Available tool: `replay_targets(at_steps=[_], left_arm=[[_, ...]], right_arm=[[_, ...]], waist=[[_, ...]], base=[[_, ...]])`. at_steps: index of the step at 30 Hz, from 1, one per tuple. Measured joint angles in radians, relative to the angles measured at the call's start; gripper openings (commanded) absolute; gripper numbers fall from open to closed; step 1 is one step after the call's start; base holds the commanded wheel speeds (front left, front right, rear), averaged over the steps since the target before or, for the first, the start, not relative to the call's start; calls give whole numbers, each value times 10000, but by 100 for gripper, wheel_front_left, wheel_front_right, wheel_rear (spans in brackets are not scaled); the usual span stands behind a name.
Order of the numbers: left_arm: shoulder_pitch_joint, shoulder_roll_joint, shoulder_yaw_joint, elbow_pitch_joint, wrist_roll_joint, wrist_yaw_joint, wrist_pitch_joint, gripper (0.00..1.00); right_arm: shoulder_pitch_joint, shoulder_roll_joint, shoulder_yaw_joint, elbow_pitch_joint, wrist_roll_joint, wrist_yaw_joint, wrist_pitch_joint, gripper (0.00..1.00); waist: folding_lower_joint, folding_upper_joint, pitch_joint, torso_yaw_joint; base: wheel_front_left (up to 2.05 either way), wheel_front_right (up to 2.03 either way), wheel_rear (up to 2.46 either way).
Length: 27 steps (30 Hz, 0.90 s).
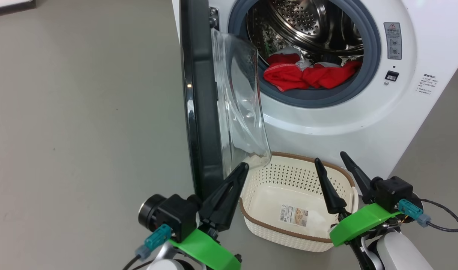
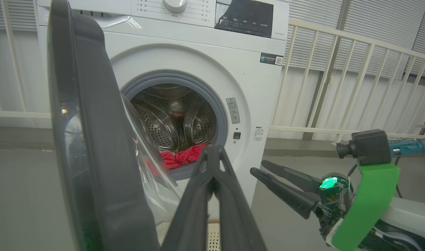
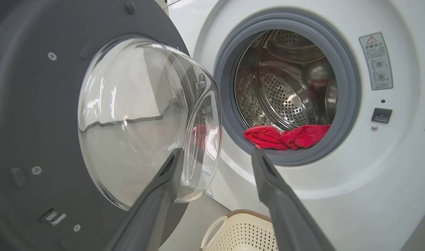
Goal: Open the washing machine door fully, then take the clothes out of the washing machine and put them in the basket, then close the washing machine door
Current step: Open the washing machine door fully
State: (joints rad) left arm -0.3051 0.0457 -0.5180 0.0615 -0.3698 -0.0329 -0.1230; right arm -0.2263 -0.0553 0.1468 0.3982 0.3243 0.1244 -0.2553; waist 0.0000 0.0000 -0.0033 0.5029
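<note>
The washing machine door [image 1: 201, 105] stands swung out, edge-on at the centre of the head view, black rim upright and clear window bulging rightward. The white washing machine [image 1: 364, 123] fills the upper right, with red clothes [image 1: 308, 75] (some grey-white cloth among them) heaped at the drum's front lip. Lower centre, just before the machine, sits the cream basket [image 1: 289, 240], a paper label on its bare bottom.

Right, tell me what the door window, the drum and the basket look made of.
Door window: clear glossy plastic or glass, see-through with bright reflections; can't tell which. Drum: likely polished steel, by its mirror shine and punched holes. Basket: matte cream plastic, moulded perforations, with a brown woven-look rim.
</note>
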Motion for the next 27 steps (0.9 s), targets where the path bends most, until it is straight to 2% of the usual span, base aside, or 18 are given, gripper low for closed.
replay_targets(at_steps=[12,27], left_arm=[[-1,38,65,1095,0,441,182,0],[0,52,336,1300,19,1185,188,0]], right_arm=[[24,2,-2,42,13,0,0,100],[29,4,10,121,176,0,0,100]], waist=[[0,0,-10,4],[0,0,19,12]], base=[[0,0,0],[0,0,0]])
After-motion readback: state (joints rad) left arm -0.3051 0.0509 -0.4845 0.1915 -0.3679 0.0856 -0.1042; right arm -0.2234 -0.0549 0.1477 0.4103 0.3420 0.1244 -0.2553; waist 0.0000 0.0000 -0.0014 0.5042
